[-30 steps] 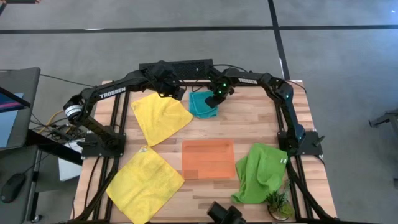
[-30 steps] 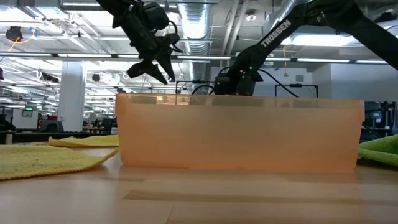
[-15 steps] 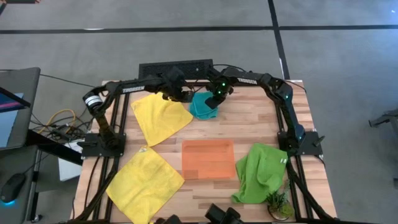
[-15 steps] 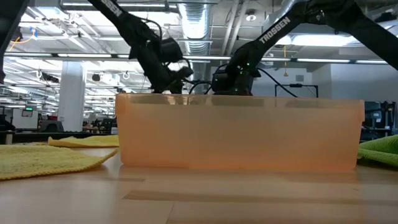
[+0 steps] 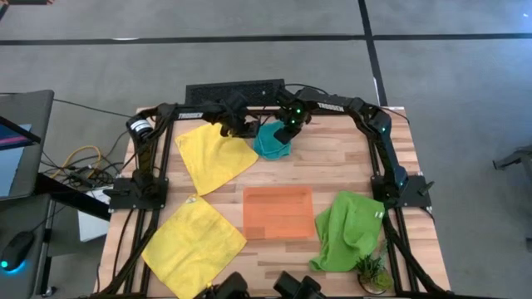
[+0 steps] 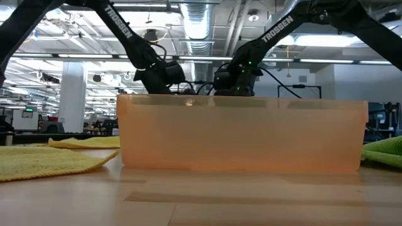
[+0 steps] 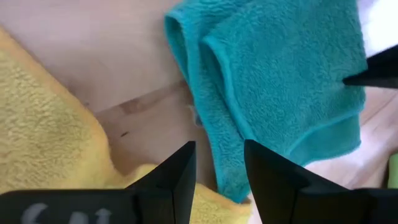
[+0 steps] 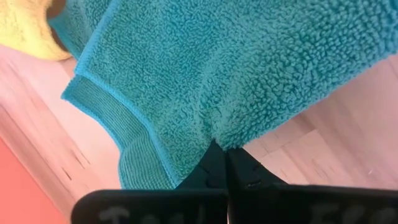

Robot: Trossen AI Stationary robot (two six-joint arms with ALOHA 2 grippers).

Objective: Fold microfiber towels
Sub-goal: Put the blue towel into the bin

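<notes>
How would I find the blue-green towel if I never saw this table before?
Look at the far edge of the wooden table, where the two arms meet. Between them hangs the teal towel, pinched in the right tool. It is the only blue-green cloth, and bunched up; the yellow towel beside it lies flat.

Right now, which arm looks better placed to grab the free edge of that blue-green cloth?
Probably the left: the left gripper hangs open beside the teal towel, while the right gripper is already shut on it.
</notes>
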